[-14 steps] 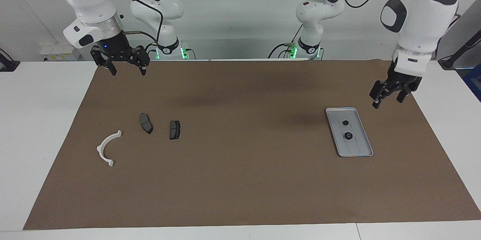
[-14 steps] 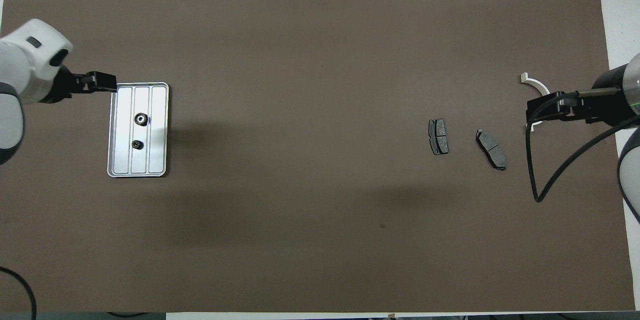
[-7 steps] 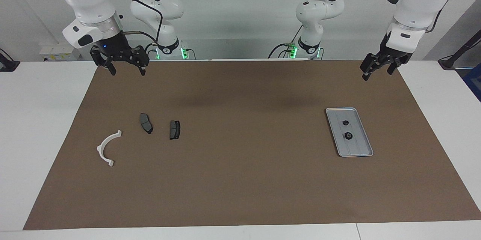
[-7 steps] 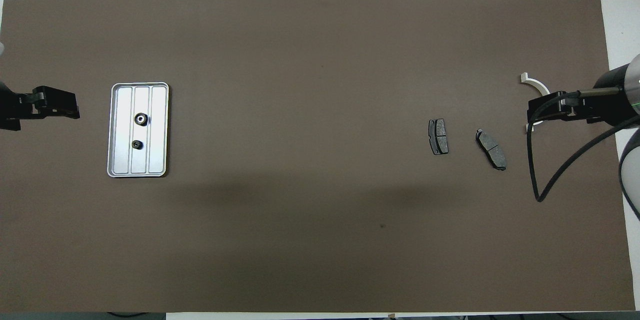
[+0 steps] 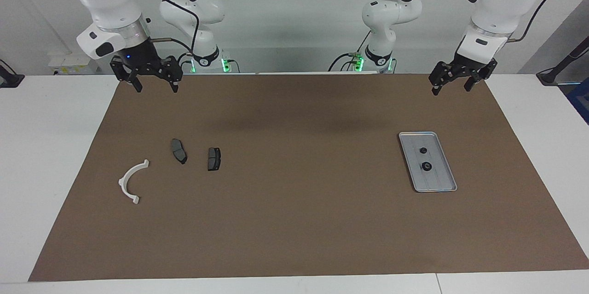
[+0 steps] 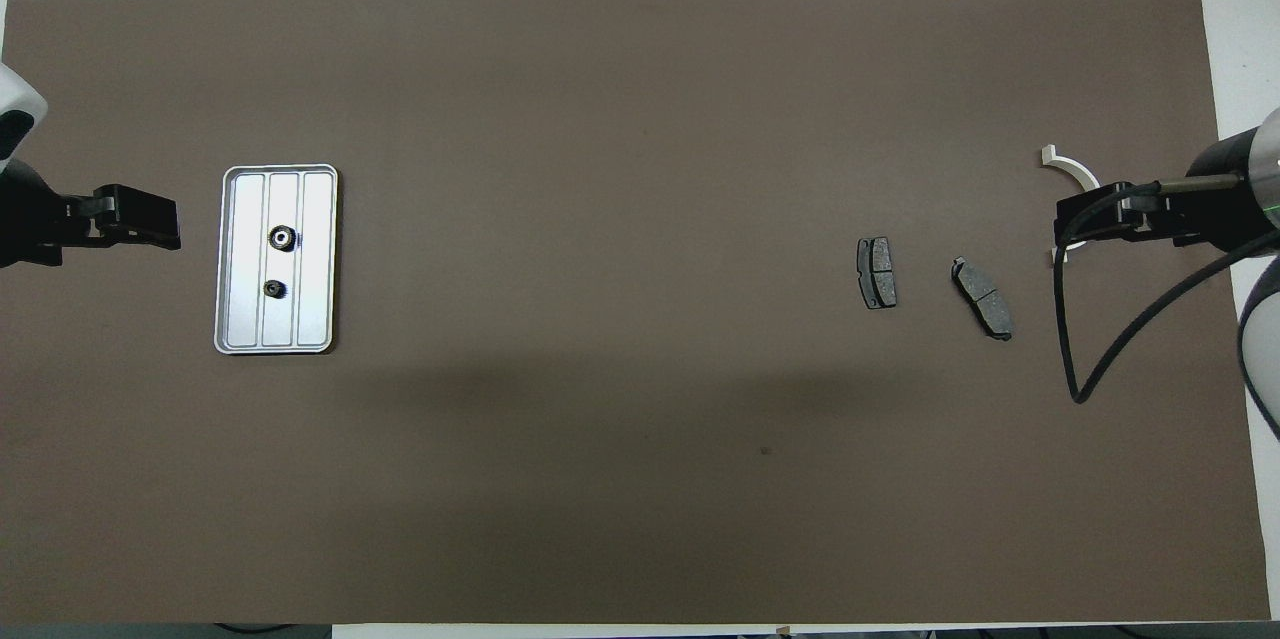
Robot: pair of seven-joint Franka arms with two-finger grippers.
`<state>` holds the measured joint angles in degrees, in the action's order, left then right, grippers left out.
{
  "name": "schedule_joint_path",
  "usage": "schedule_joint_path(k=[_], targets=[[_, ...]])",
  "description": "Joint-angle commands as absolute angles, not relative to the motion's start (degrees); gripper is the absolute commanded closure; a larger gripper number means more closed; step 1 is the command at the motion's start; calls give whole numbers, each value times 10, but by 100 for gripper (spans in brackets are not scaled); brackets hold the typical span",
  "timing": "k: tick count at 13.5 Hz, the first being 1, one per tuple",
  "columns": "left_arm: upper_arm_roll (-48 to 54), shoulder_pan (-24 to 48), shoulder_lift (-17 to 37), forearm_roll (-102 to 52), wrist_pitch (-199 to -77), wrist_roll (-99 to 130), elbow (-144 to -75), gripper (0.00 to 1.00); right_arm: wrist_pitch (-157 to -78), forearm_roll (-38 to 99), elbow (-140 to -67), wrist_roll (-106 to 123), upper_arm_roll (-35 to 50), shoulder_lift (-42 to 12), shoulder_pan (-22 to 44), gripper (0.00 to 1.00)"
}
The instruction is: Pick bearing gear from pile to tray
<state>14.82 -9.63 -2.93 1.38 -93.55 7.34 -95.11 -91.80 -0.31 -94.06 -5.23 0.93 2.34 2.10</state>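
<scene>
**Two gears in the tray, both pincers up and empty**

The tray [image 5: 428, 161] holds two bearing gears [image 5: 426, 166]. Well apart from it, toward the right arm's end of the worktop [image 5: 303, 220], lie two brake pads [image 5: 214, 159] and a white bracket [image 5: 132, 182]. The left pincer [image 5: 455, 80] and the right pincer [image 5: 146, 77] hang with fingers apart, holding nothing.

White surface [image 5: 55, 156] under a brown paper mat [image 5: 303, 220], bearing a ribbed silver metal tray [image 5: 442, 184], two dark grey brake pads [image 5: 214, 158], and a white curved plastic bracket [image 5: 129, 182].

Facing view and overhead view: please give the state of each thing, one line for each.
tray: flat on the mat, two gears in it.
gears: lying apart in the tray.
brake pads: flat on the mat.
white bracket: flat on the mat.
left gripper: open, empty, raised.
right gripper: open, empty, waiting.
</scene>
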Motion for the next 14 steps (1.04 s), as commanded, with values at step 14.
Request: schedule_joint_path(k=[14], targets=[[-7,33,-24,3,-893,52,-931,0,-930,11,-950,-46,5,29,20,0]])
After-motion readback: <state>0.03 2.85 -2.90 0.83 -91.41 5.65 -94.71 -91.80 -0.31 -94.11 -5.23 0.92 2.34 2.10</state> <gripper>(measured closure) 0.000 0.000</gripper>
